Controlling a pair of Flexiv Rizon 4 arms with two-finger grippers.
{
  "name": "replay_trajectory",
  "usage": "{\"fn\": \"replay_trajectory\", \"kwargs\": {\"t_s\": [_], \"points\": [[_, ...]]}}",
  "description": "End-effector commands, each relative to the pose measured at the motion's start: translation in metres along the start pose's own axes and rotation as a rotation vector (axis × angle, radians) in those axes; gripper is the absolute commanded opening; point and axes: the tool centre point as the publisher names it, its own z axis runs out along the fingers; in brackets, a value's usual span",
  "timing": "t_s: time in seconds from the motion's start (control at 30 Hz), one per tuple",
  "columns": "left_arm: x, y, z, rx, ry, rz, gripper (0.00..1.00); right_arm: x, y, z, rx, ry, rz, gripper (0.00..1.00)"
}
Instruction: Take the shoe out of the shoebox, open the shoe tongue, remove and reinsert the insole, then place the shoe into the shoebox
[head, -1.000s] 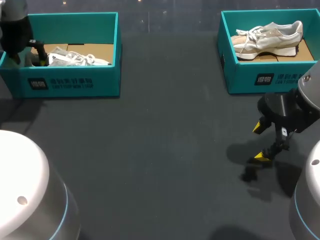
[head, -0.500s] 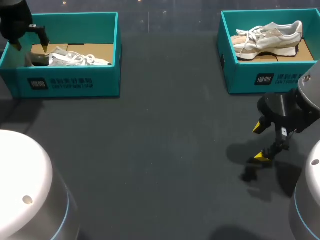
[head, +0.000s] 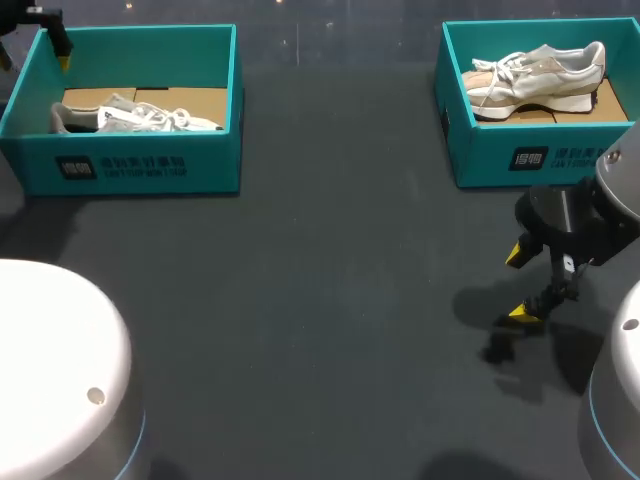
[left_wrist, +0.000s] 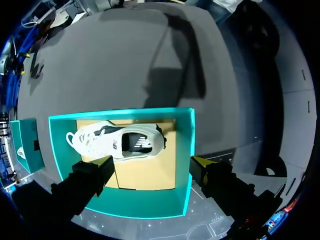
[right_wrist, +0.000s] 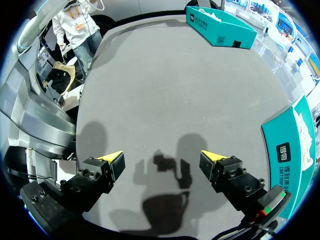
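Note:
A white and grey shoe (head: 130, 115) sits on its sole in the left teal shoebox (head: 140, 170). My left gripper (head: 35, 55) hangs open above that box's far left corner, clear of the shoe. In the left wrist view the shoe (left_wrist: 120, 145) lies well below the open left gripper (left_wrist: 152, 162), inside the box (left_wrist: 182, 150). A beige and white shoe (head: 535, 75) rests in the right teal shoebox (head: 520, 155). My right gripper (head: 520, 285) is open over bare table in front of that box, with nothing between its fingers (right_wrist: 162, 159).
The dark grey table (head: 320, 300) spreads between the two boxes. In the right wrist view the right box (right_wrist: 295, 145) is beside the gripper and the left box (right_wrist: 220, 30) stands far ahead across the table.
My left gripper has lifted out of the left box, away from the shoe's heel, toward the box's far left corner. The shoe stays in the box. The right arm has not moved.

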Motion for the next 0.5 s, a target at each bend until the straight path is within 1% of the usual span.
{"fn": "replay_trajectory", "kwargs": {"t_s": [0.03,0.23,0.5], "points": [[0.003,-0.016,-0.027,-0.009,0.014,0.001,1.00,0.002,-0.001,0.000,0.001,-0.003,0.000,1.00],[0.006,-0.031,-0.038,0.007,0.036,-0.008,1.00,0.002,-0.001,0.000,0.001,-0.003,0.000,1.00],[0.006,-0.048,-0.038,0.023,0.053,0.002,1.00,0.002,-0.001,0.000,0.001,-0.003,0.000,1.00]]}}
